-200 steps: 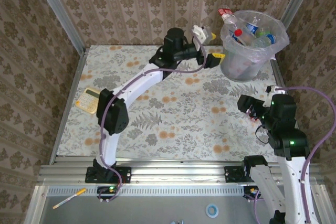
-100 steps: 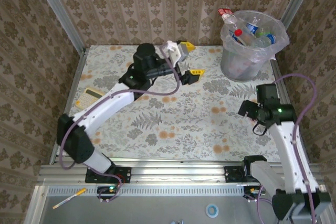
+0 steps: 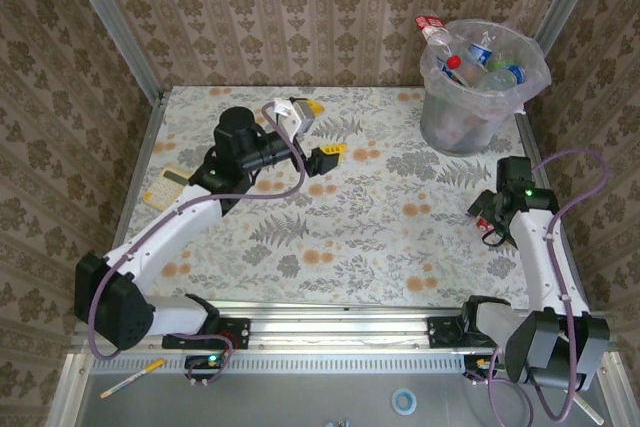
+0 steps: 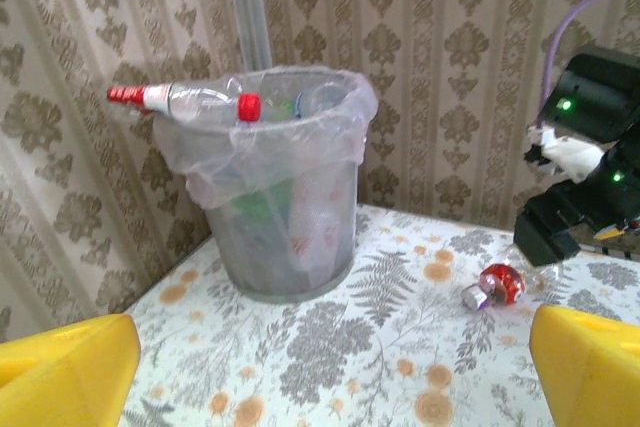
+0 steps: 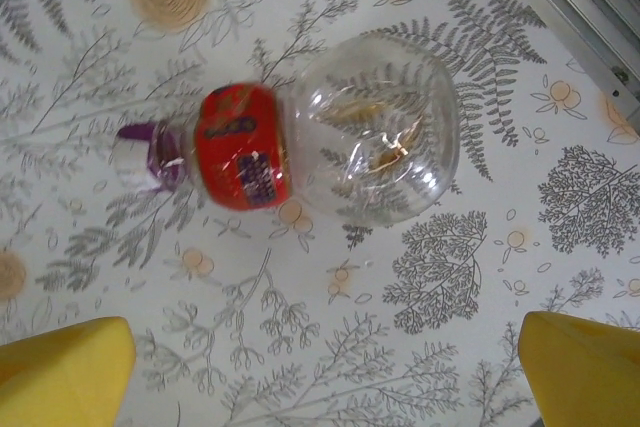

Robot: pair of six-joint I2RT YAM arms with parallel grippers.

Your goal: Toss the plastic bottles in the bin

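Nearest, the right gripper (image 5: 320, 377) hangs wide open and empty just short of a bottle (image 5: 300, 147) lying on its side on the table (image 5: 480, 277). It looks empty, so probably light, thin-walled, slick and ready to roll. The red label band (image 5: 240, 162) seems the surest place to hold it. Farther out, the left gripper (image 3: 315, 132) is spread wide too, holding nothing. Farthest, the bin (image 3: 455, 127) is heaped with bottles (image 3: 480, 57).
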